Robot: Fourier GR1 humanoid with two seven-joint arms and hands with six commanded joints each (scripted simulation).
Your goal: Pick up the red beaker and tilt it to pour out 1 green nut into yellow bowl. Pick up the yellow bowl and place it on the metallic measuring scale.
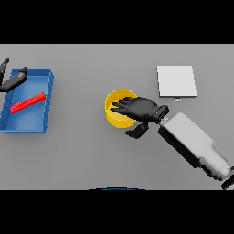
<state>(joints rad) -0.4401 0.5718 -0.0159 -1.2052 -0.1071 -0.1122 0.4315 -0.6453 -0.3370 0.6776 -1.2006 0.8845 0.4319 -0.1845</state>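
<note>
The right robot hand (139,109) is spread over the yellow bowl (115,114) at mid-counter, fingers straight across its mouth and thumb by its near side, not yet clenched on it. The bowl stands on the grey counter (82,151), well left of the scale (176,81), so the lift and placing remain. A red beaker (28,102) lies in the blue tray (45,98) far left, beside the left robot hand (13,80), whose grip I cannot tell; whether a nut is in the bowl is hidden.

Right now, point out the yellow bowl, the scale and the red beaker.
yellow bowl (111,114): head view, on its left wall, clear of the right hand.
scale (176,81): head view, middle of its pale top plate.
red beaker (28,102): head view, middle of its side, lying in the blue bin.
</note>
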